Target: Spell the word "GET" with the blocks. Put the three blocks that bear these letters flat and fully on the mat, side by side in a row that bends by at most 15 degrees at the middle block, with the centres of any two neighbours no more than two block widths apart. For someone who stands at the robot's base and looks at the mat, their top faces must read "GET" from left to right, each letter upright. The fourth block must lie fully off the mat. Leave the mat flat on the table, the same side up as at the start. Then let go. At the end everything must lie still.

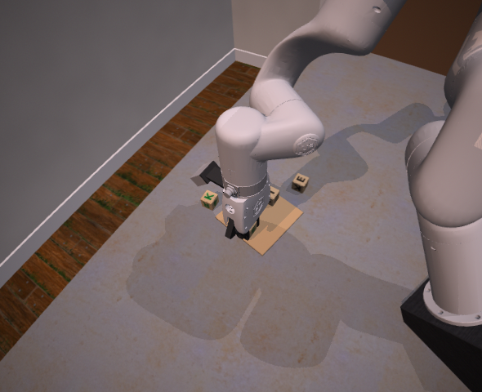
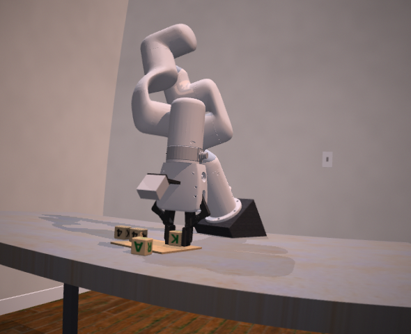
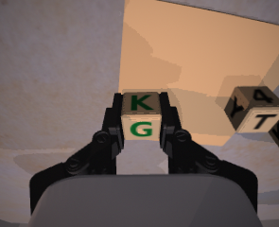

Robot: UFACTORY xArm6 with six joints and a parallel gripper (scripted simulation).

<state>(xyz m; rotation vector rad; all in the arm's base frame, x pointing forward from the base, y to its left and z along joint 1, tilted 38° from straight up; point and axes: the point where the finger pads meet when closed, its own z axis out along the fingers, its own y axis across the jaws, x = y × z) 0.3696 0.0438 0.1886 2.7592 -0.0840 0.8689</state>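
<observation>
My gripper is shut on the G block. The block's G face points up at the wrist and a K shows on its side. It sits low at the near left corner of the tan mat; I cannot tell whether it touches the mat. The T block lies at the mat's far edge, partly hidden by the wrist in the top view. The E block lies off the mat beyond it.
A fourth block with K on top lies off the mat, close to its left side. The arm's black pedestal stands at the table's right end. The table edge runs along the wooden floor.
</observation>
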